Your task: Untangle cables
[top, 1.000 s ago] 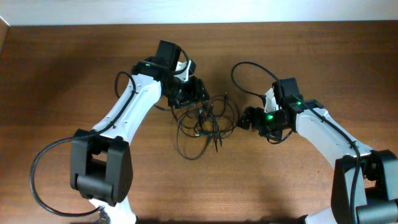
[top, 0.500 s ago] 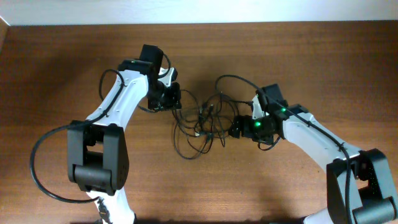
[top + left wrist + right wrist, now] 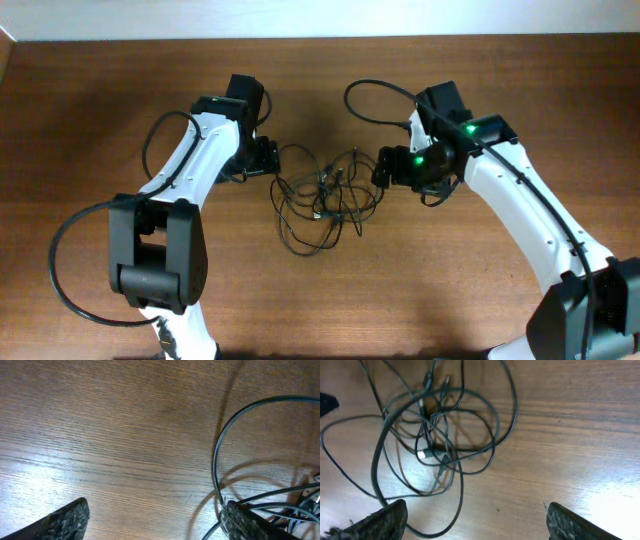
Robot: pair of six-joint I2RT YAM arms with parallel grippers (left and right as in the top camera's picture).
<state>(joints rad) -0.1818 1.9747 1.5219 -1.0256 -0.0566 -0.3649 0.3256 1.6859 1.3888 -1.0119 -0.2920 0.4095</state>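
The cables (image 3: 322, 196) are several thin black cords lying in one tangled heap of loops on the wooden table between my arms. My left gripper (image 3: 264, 158) is just left of the heap, open and holding nothing. In the left wrist view its fingers (image 3: 155, 512) are spread wide, and cable loops (image 3: 220, 460) run against the right finger. My right gripper (image 3: 384, 167) is just right of the heap, open and empty. In the right wrist view its fingers (image 3: 475, 515) are wide apart, and the tangle (image 3: 437, 435) with small plugs lies beyond them at the upper left.
The wooden table (image 3: 480, 290) ends at a pale wall strip along the far edge (image 3: 320, 18). The thicker black arm cables arc beside each arm: one at the left (image 3: 60, 250), one near the right wrist (image 3: 365, 95).
My left gripper has drawn back leftward off the heap. My right gripper first moved in toward the heap, then rose toward the far side. The loops have spread a little to the left.
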